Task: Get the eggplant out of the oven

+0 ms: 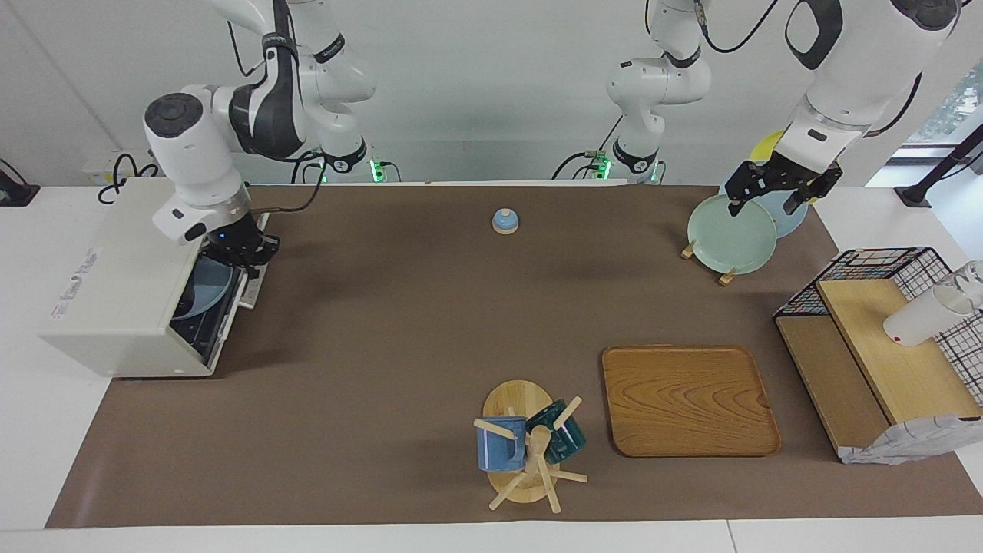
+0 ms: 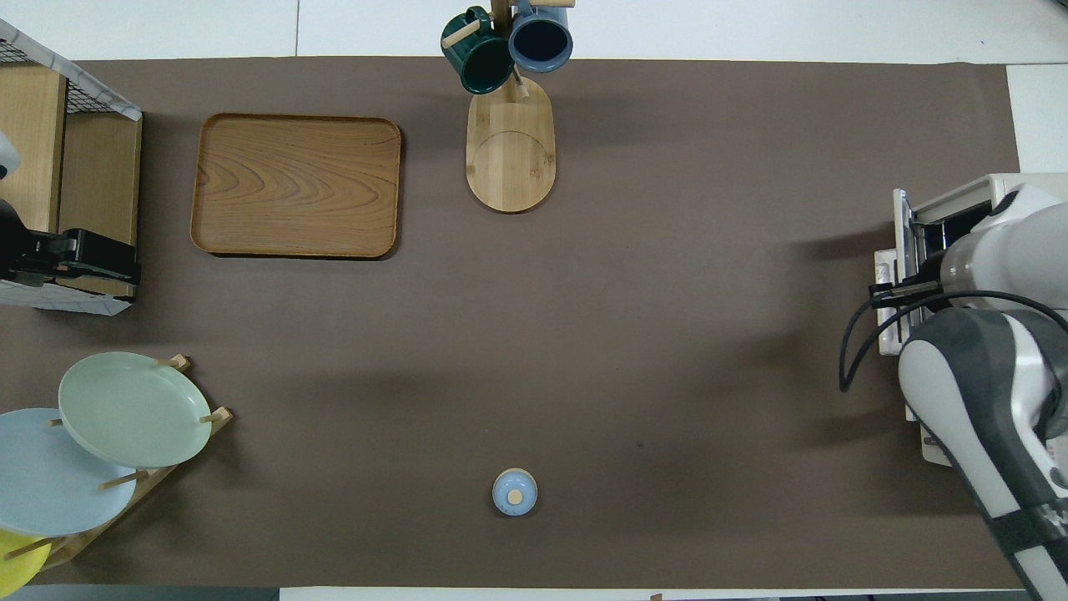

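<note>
Flanking oven (image 1: 115, 284) (door lowered), right gripper (image 1: 247, 257), bare mat (image 1: 399, 330)

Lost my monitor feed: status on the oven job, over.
Right claw shut on the oven door handle, door pulled partly down. Left claw open, waiting high by the wooden shelf. Eggplant not visible; a plate shows inside.

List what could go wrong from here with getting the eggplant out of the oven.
1. The right gripper is shut on the handle of the oven door, which is only partly down; a slip could let it swing.
2. Inside, only a plate shows; the eggplant is not visible, so a blind reach may miss it.
3. The left gripper waits open high by the wooden shelf, away from the oven.
</note>
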